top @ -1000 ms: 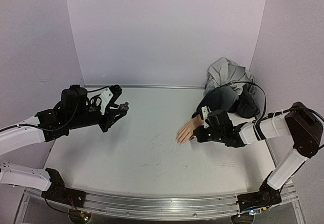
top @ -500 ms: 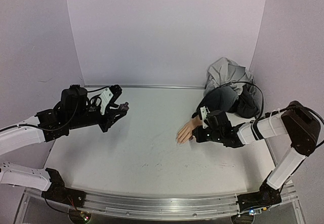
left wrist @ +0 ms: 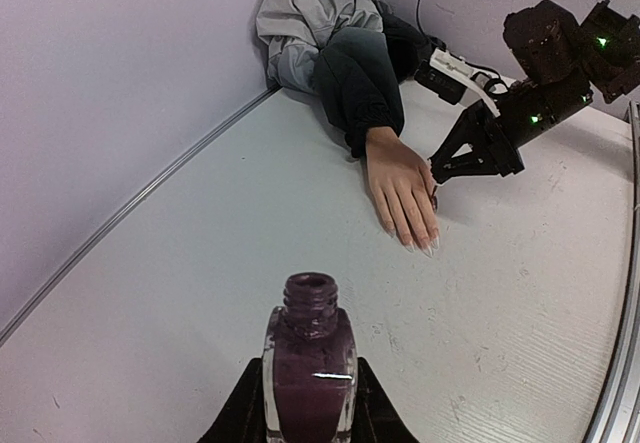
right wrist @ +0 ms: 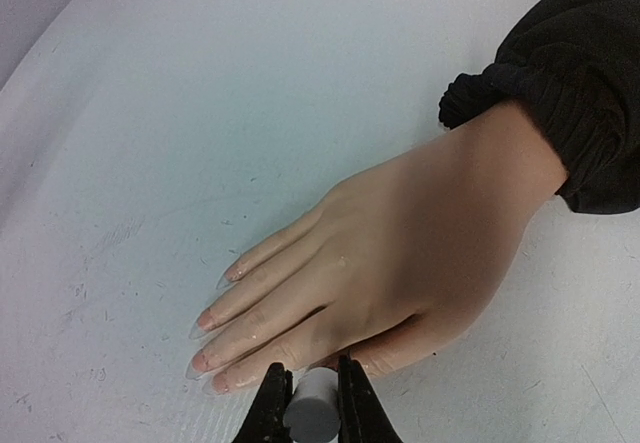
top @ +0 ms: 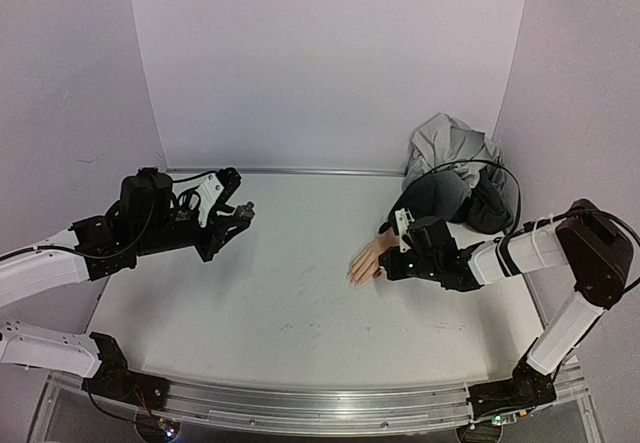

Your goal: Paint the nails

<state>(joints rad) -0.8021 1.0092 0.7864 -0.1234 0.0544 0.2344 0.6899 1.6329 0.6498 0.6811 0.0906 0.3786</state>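
Near the left edge of the desk (top: 280, 308), the left gripper (left wrist: 308, 408) pinches an open purple bottle (left wrist: 308, 358). The right gripper (right wrist: 313, 391) pinches a white cap (right wrist: 312, 415) beside the doll hand (right wrist: 400, 253) with pale nails (right wrist: 198, 363).

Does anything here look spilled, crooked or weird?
Nothing spilled. A crumpled grey-and-dark jacket lies heaped in the far right corner, a peach mannequin hand poking from its sleeve. The uncapped maroon polish bottle stands upright in the left jaws.

**Robot lab bench cell**

Plain lilac backdrop panels (top: 330, 63) box in a bare white worktop (top: 280, 303); left arm (top: 150, 228) and right arm (top: 520, 253) bolted to an aluminium rail (top: 300, 408) at the near edge; mannequin hand (top: 368, 260) as prop
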